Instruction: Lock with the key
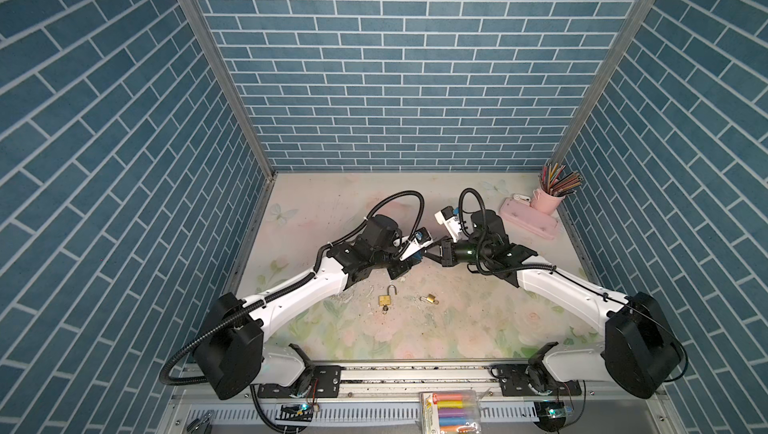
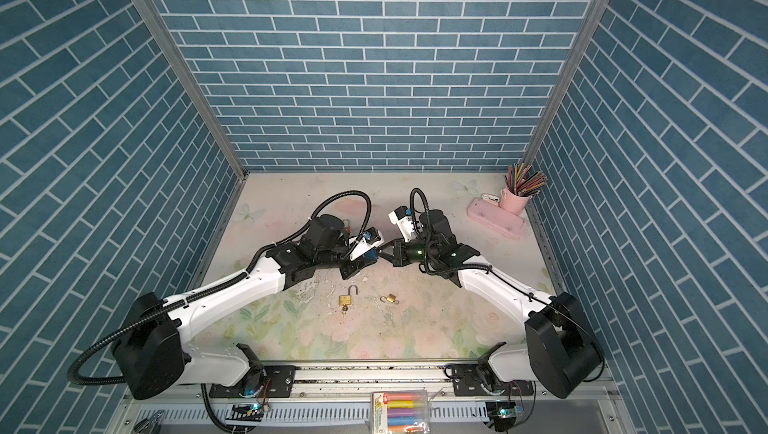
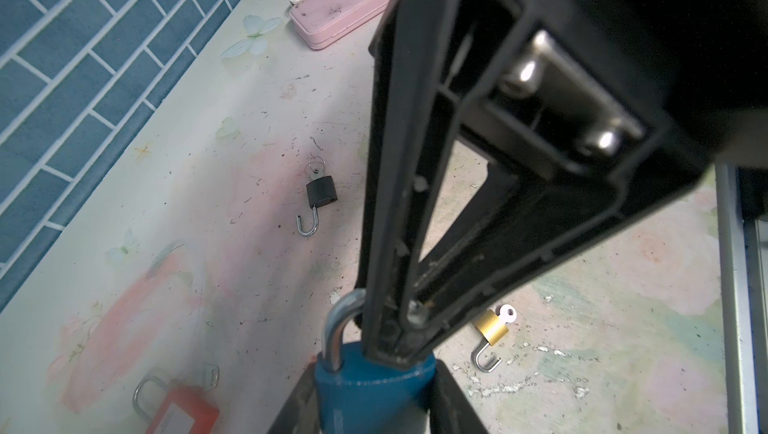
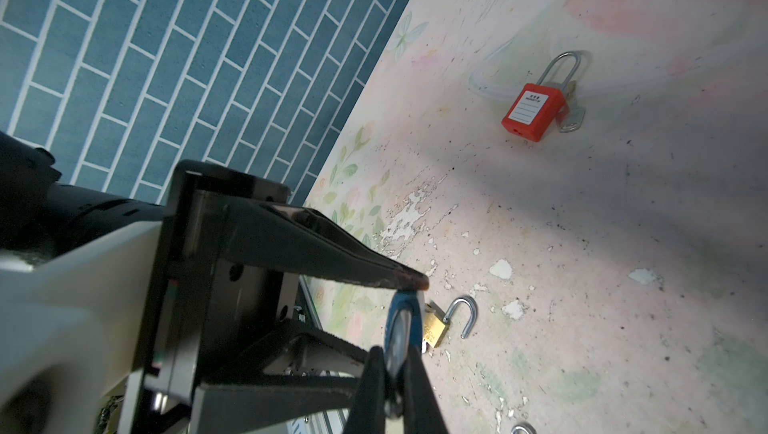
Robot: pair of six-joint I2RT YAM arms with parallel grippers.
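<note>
place: robot lab test booth — staged | walls: printed blue brick | frame: aluminium | arm-mounting rail

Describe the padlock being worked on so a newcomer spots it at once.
Over the middle of the floral table, the left gripper and right gripper meet. Between them is the blue padlock, the only blue one and the only one held up; the brass padlocks, red padlock and black padlock lie flat.

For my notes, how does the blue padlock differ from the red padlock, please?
The blue padlock is held by the left gripper, off the table; the red padlock lies on it. The red one bears a white label; the blue shows none. Both have silver shackles.
</note>
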